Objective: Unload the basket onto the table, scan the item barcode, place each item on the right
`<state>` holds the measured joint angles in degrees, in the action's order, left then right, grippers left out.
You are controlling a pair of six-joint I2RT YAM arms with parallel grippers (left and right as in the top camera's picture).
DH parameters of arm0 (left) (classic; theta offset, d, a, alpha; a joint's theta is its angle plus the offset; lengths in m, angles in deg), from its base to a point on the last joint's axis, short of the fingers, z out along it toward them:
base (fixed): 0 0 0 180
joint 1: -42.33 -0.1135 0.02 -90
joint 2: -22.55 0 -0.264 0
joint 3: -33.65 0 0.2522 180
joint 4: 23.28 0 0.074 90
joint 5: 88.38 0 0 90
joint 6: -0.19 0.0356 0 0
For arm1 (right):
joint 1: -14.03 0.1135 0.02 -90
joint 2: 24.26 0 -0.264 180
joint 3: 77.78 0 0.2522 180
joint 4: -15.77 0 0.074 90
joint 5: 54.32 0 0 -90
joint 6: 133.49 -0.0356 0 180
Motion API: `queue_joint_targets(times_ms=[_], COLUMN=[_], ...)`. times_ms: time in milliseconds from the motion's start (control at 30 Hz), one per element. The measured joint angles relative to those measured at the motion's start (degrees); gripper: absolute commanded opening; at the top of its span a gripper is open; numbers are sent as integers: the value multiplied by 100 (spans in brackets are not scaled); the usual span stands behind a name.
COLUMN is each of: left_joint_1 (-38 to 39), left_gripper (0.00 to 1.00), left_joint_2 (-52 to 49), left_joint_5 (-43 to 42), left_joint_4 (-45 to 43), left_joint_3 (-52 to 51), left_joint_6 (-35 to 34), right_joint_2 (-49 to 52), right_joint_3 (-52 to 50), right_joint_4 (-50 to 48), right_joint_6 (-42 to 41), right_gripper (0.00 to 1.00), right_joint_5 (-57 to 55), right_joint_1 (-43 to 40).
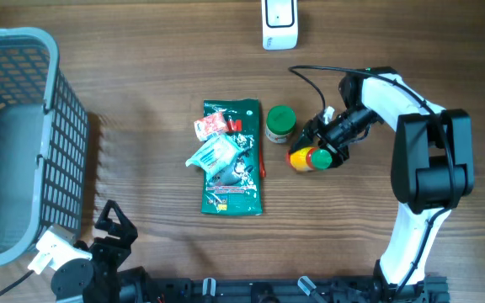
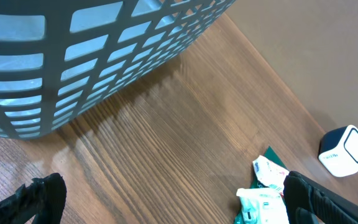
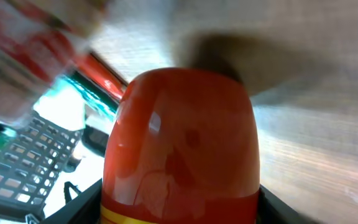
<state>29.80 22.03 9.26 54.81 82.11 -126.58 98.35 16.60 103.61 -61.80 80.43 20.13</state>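
Right arm [image 1: 423, 160] stretched left, right jaws straddling red-yellow bottle [image 1: 308, 159], cannot tell if clamped, left arm [image 1: 99, 252] folded, left jaws wide, empty

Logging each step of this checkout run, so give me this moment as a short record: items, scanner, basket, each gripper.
scanner: white scanner at the table's far edge, nothing near it
basket: grey basket, far left
items: green packet with small sachets on top; green-lidded jar beside it; red bottle lying on its side
left gripper: open, empty, near the basket
right gripper: fingers either side of the red bottle; firm grip not clear
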Motion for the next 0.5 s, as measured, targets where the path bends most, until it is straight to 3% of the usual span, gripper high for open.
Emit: queue_joint_targets(times_ms=[67, 133, 267, 500], left_joint_1=[0, 0, 0, 0], left_gripper=[100, 100, 100, 100], left_joint_2=[0, 0, 0, 0], left_joint_5=[0, 0, -2, 0], left_joint_4=[0, 2, 0, 0], left_joint_3=[0, 0, 0, 0], left_joint_6=[0, 0, 0, 0], right_joint_2=[9, 9, 9, -334], right_joint_3=[-2, -2, -2, -28], right_joint_4=[232, 348, 433, 428], right_joint_6=[-2, 0, -70, -984], right_gripper=[38, 28, 21, 21], right_joint_5=[-7, -20, -35, -804], right_joint_1=[0, 0, -13, -249])
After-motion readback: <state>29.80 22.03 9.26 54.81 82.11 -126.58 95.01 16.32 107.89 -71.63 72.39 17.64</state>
